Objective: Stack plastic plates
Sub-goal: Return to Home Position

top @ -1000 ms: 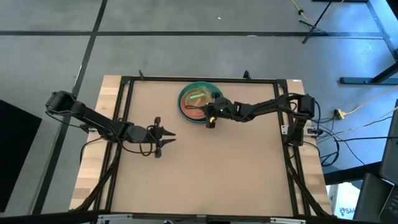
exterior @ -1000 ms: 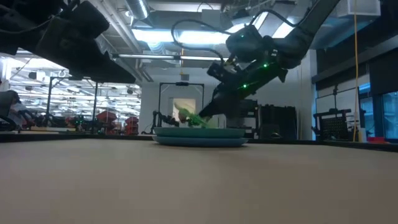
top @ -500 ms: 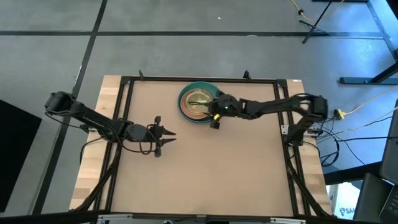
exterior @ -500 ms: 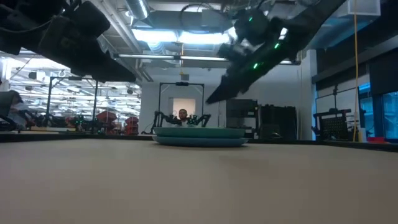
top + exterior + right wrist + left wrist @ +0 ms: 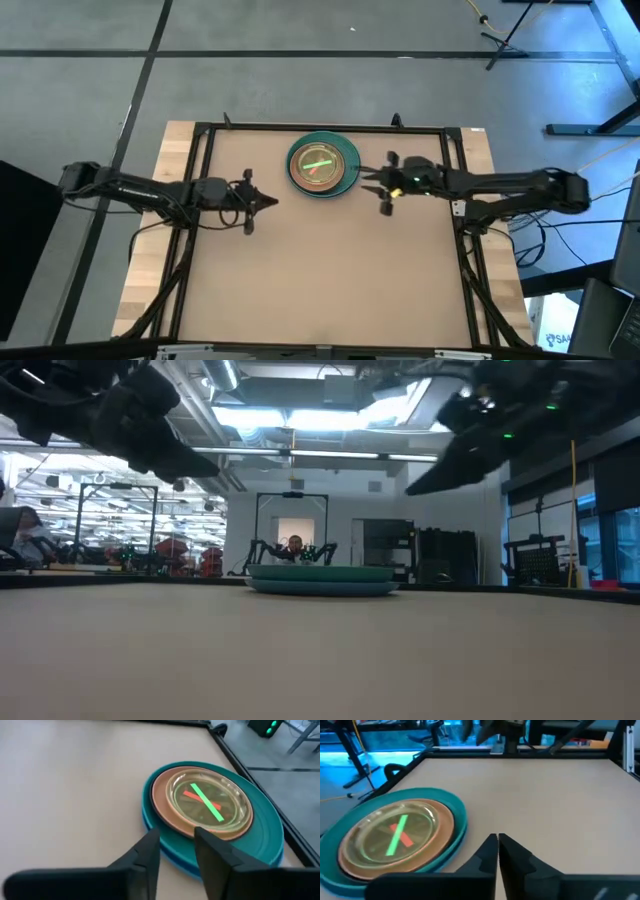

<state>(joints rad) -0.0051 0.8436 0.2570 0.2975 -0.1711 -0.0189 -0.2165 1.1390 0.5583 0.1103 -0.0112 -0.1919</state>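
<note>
plates (image 5: 212,810) glossy plastic, topmost translucent; table (image 5: 320,270) matt, smooth

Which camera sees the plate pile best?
The right wrist view: the pile is close, seen from above, nearly whole. The high view shows it small, the low view only its edge, and the left wrist view cuts its side off.

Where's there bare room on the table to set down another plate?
The table is bare from the left end effector and right end effector to the rail opposite the plate stack. Crowded: between them, around that stack.
</note>
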